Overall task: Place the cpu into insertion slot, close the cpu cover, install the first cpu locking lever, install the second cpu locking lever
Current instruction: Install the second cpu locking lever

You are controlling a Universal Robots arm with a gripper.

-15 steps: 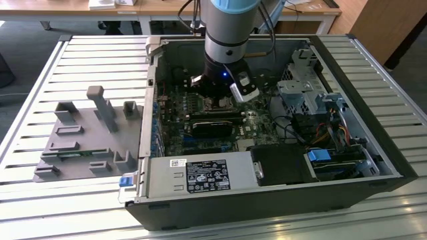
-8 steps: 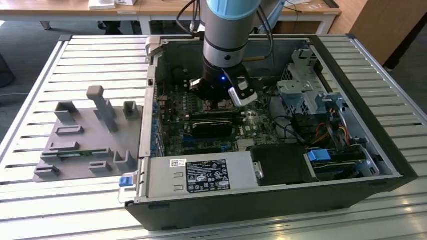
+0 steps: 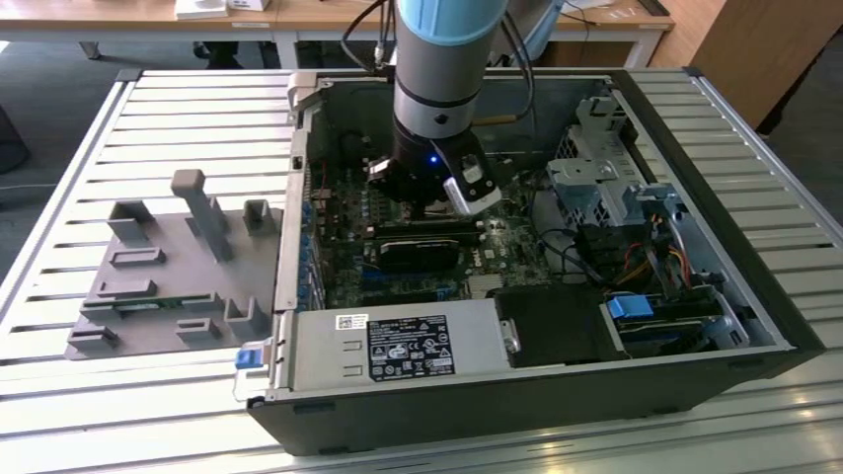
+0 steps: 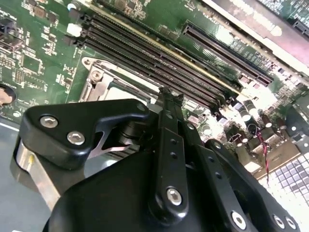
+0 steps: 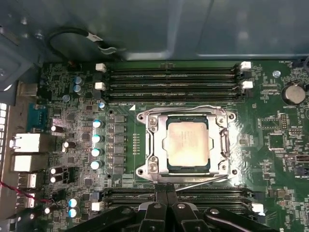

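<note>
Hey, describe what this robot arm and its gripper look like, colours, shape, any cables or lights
The arm is a thick cylinder, light blue above and silver-grey below, ending in a black wrist with a small blue light. Dark cables run down beside it. The gripper is black, built of jointed link bars fastened with silver screws, with a rounded black plate on one side and bare metal beneath.

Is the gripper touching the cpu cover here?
Cannot tell. In the first wrist view the gripper sits right at the near edge of the cpu cover, by a thin lever wire, but no contact or gap shows plainly.
</note>
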